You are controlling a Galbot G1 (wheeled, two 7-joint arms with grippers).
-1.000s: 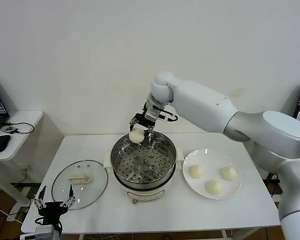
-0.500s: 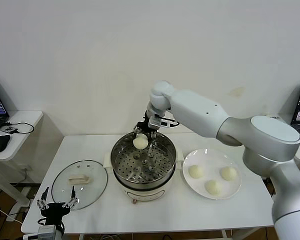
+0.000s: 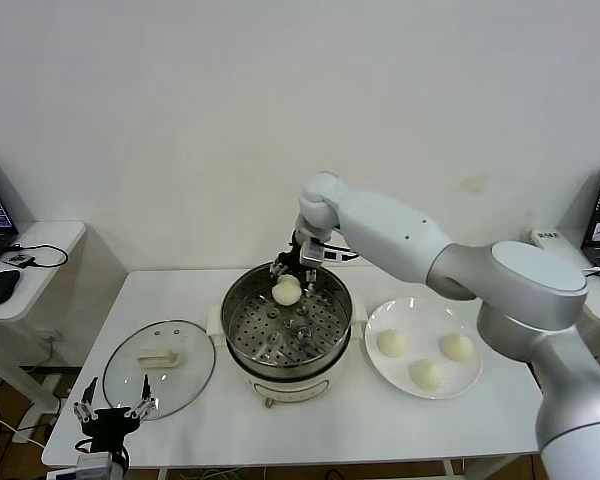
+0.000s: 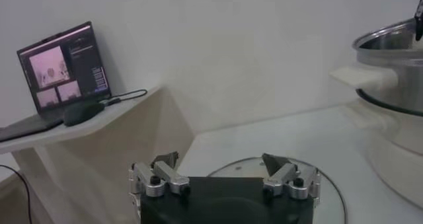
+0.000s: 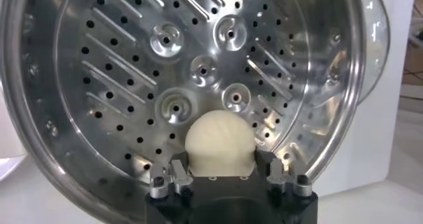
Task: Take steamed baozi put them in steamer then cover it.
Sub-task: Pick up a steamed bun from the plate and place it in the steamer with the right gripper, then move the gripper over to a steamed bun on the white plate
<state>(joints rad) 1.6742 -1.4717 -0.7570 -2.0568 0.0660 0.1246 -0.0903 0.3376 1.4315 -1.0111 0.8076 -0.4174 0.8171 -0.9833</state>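
Baozi [image 3: 287, 291] in right hand [image 3: 294, 279], over steamer [image 3: 286, 325].

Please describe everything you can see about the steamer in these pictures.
The steamer is a round, shiny metal pot on a white base with side handles, standing upright on the white table between the glass lid and the plate. It is uncovered. Its perforated tray shows holes, slots and raised round bosses. The right gripper holds one baozi inside its far rim.
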